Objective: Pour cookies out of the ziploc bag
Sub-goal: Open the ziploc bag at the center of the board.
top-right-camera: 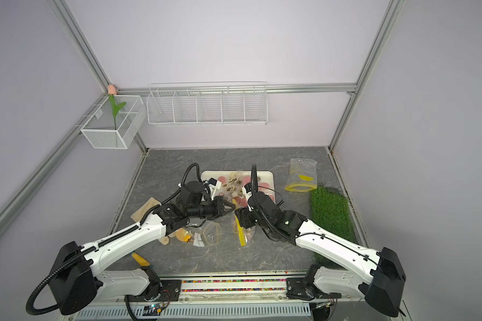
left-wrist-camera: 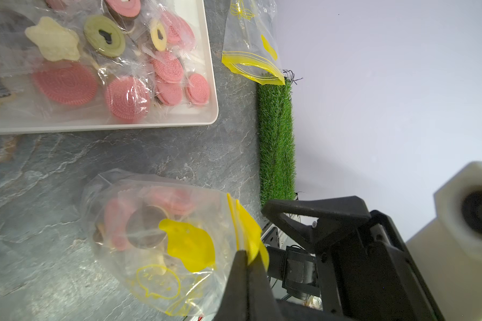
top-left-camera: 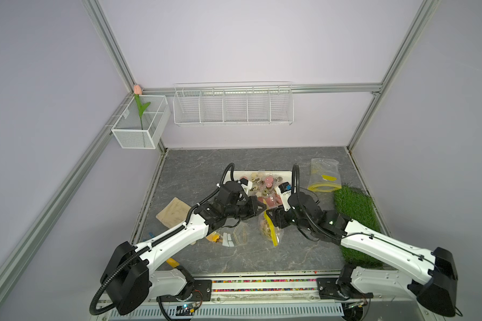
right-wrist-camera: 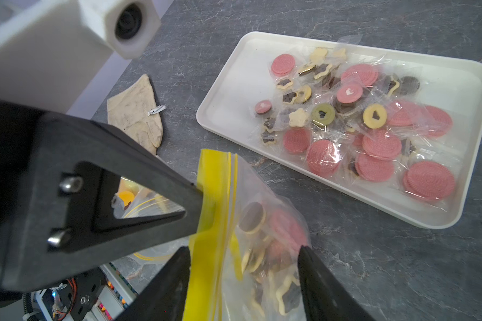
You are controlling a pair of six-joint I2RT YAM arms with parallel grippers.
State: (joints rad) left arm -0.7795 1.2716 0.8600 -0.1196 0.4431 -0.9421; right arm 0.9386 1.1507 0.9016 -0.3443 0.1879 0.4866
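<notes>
Left gripper (left-wrist-camera: 249,264) is pinched on the bag (left-wrist-camera: 150,222) at its yellow zip (left-wrist-camera: 245,222), right gripper (right-wrist-camera: 244,258) straddles it jaws apart, gripping or not I can't tell; cookies (right-wrist-camera: 287,230) partly inside, rest on tray (right-wrist-camera: 234,83).

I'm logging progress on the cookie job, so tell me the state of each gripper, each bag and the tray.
Cookie bag: held up by left gripper, cookies inside.
Left gripper: shut on its yellow zip strip.
Right gripper: jaws apart astride that bag, grip unclear.
Far bag: mouth open, looks empty.
Tray: holds wrapped cookies.
</notes>
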